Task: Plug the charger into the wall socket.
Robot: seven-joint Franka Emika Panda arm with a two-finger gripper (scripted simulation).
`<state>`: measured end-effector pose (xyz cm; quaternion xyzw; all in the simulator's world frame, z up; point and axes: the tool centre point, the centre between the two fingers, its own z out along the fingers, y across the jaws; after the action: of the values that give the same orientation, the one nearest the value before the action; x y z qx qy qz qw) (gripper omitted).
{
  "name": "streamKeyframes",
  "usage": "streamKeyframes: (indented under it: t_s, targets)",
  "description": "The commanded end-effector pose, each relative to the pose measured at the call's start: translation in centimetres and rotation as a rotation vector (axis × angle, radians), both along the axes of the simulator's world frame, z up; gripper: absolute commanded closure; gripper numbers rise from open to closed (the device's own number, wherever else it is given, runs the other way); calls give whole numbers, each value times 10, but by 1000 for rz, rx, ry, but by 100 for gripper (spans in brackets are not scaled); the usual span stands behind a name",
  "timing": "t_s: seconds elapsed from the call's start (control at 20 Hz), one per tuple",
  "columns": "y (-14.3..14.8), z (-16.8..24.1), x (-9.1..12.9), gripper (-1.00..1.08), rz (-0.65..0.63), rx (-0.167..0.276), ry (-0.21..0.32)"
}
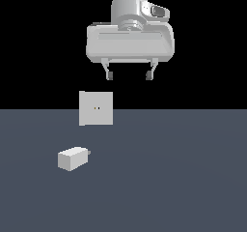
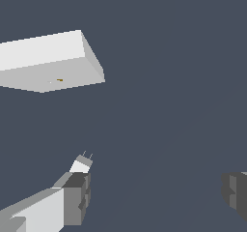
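Gripper [image 1: 129, 75] open, high above; charger [image 1: 72, 158] on floor, well apart.

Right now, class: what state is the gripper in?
Gripper: open, holding nothing, up above the floor; charger lies apart.

A flat, matte slate-grey tabletop [image 1: 183, 178] carries just one thing. A small off-white rectangular charger block [image 1: 71, 158] lies on it, its short grey prongs pointing toward the exterior view's right. Behind it, apart from it, an off-white square socket plate [image 1: 96, 108] hangs upright above the surface.
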<state>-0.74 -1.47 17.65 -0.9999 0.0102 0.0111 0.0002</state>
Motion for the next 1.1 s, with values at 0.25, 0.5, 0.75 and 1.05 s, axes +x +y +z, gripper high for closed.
streamKeyframes:
  t_s: [0.25, 0.5, 0.75, 1.05]
  targets:
    - [2, -2, -2, -92, -9, -1, -6]
    - [7, -8, -9, -92, -37, -5, -23]
    - [16, -18, -20, -92, -83, -11, -53]
    - [32, -35, -36, -92, -156, -21, -100]
